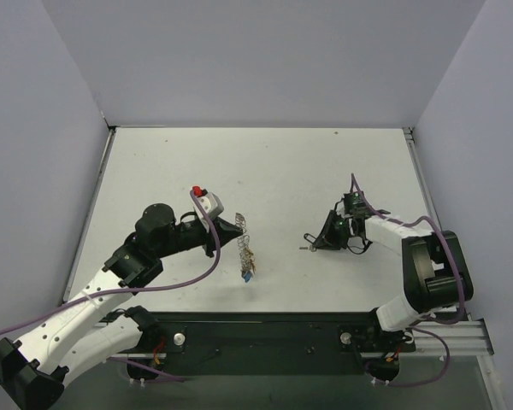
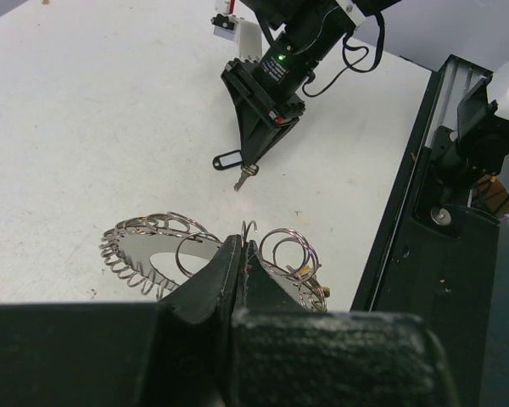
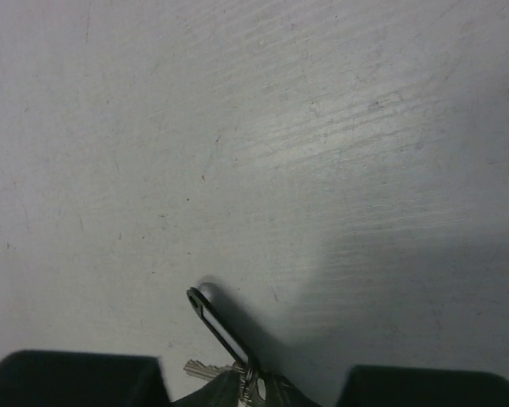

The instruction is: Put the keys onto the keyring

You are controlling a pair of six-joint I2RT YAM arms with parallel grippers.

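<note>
Robot lab cell; white table (image 1: 265, 171) w/ plain grey walls (image 1: 265, 60).

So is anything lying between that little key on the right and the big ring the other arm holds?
Nothing visible. Only bare table lies between the black-tagged key, at the tip of the right gripper, and the keyring pinched in the left gripper.

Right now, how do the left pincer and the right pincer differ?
The left pincer is shut on the keyring, at its coiled rim; the right pincer holds no ring, its tips down at a black-tagged key on the table, grip unclear. The left pincer sits left of centre, the right pincer toward the right. Both are black.
</note>
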